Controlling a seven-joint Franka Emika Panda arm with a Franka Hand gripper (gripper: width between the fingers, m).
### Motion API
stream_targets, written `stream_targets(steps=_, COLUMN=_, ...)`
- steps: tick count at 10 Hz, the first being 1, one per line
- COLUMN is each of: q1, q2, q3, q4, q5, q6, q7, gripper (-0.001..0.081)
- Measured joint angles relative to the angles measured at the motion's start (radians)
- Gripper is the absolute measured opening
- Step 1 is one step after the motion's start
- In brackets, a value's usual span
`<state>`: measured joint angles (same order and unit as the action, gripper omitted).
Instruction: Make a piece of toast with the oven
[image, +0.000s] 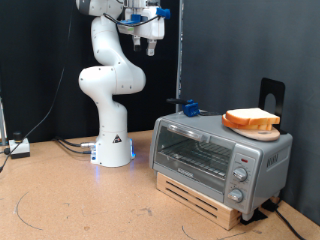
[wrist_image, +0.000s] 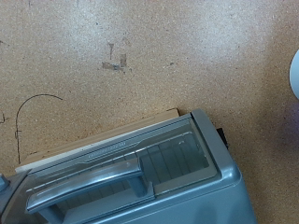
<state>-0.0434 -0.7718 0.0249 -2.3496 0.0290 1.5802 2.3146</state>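
Both views are evenly lit from above, the exterior one against a dark backdrop, with soft shadows, mild blur and low resolution.

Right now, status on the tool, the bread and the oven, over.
Tool high above the tabletop, holding nothing visible. Cream-faced, brown-crusted toast slices sit on top of the boxy silver toaster oven. Glass door shut. Nothing between them.

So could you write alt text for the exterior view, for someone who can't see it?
A white robot arm stands on a brown table, its gripper raised high and holding nothing. To the exterior view's right sits a silver toaster oven, door closed, with the pieces of toast lying on its roof.
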Motion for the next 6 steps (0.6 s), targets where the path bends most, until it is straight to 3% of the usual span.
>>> stream_targets(steps=2, q1=0.020, q2=0.002, q3=-0.009, q4=0.000, q5=0.020, q6=0.012, q7=-0.159, gripper=0.0809)
stream_targets(steps=4, q1=0.076, q2=0.005, q3=-0.048, q4=0.000, q5=0.047, q6=0.053, q7=-0.383, gripper=0.0809)
stream_targets(steps=6, q1=0.121, q2=0.035, q3=-0.079, q4=-0.013, q5=0.046, q6=0.151, q7=-0.589, gripper=0.0809)
